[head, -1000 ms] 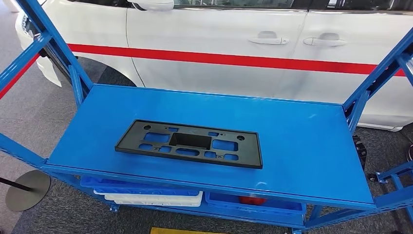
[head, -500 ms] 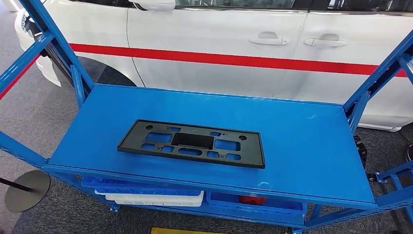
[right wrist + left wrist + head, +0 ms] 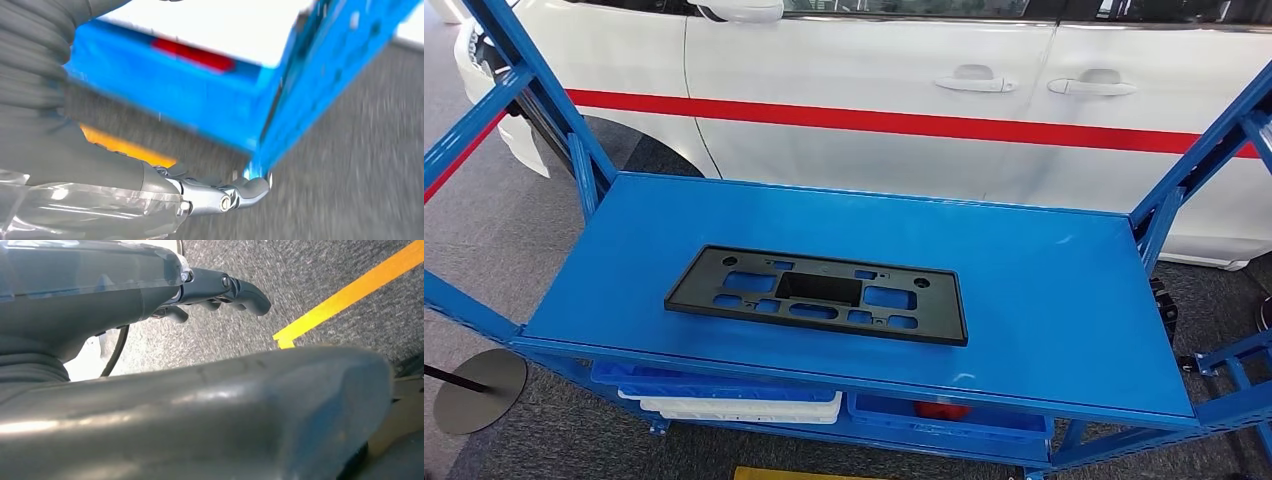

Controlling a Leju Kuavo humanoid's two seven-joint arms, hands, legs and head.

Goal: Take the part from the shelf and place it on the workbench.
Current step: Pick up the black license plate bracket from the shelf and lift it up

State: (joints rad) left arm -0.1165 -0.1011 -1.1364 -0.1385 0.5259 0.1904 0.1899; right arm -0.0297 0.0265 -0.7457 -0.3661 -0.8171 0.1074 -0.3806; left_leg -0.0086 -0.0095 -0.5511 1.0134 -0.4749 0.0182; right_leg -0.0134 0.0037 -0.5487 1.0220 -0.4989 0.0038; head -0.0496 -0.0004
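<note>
A flat black plastic part [image 3: 816, 293], a long rectangular frame with several cut-outs, lies on the top board of the blue shelf [image 3: 1044, 290], left of its middle and near the front edge. Nothing touches it. In the left wrist view my left hand [image 3: 175, 410] hangs over grey carpet, its thick thumb apart from the dark fingers [image 3: 240, 287], holding nothing. The right wrist view is blurred. There my right hand [image 3: 150, 200] is empty, its fingers [image 3: 250, 190] stretched out beside a blue corner of the shelf [image 3: 280, 115].
A white car [image 3: 874, 90] with a red stripe stands close behind the shelf. Blue slanted uprights rise at the left [image 3: 534, 90] and right [image 3: 1194, 170]. Below the board sit a white tray [image 3: 744, 408] and a blue bin [image 3: 944, 420]. A round black stand base [image 3: 479, 390] lies on the floor at the left.
The whole head picture has shifted slightly, so the camera moved a little. The black part lies in the same place on the shelf.
</note>
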